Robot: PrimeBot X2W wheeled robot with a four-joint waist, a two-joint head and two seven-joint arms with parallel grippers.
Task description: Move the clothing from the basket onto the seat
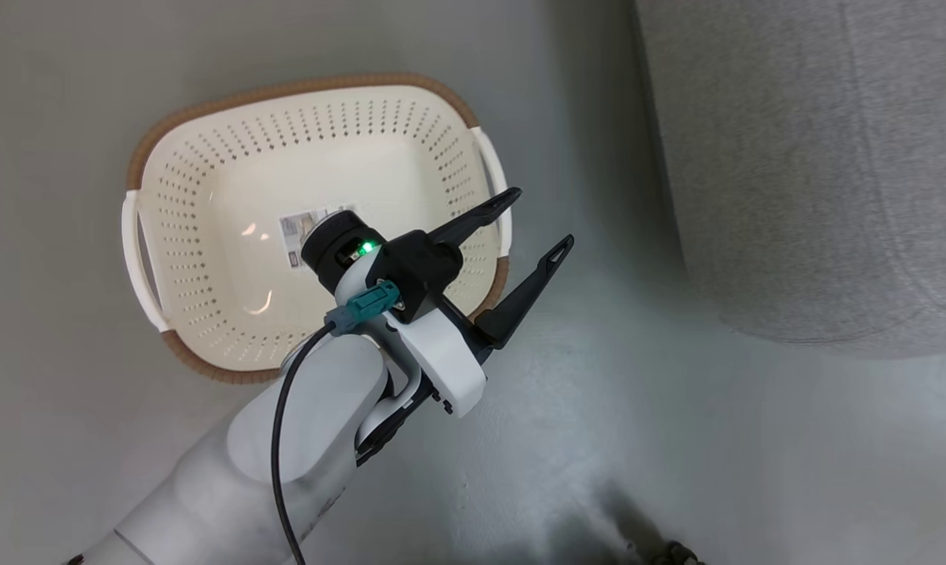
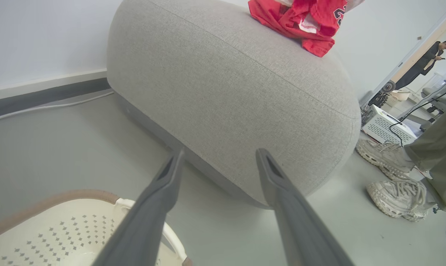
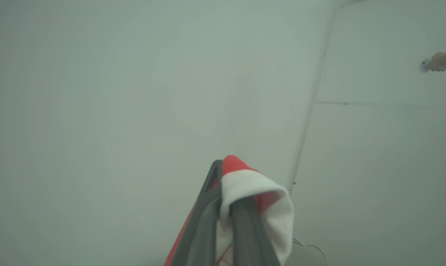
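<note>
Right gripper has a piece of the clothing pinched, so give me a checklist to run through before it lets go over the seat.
1. Basket emptied: ok, nothing but its label sticker inside.
2. Right gripper shut on the clothing: ok, red and white cloth is pinched between its fingers.
3. Right gripper above the seat: cannot tell, its wrist view faces a pale wall.
4. Room on the seat: ok, the red garments lie near its top with bare fabric beside them.
5. Left gripper open and holding nothing: ok, it hangs over the basket's rim.
6. Floor by the seat free of people: not ok, a person's shoes stand close to its end.
</note>
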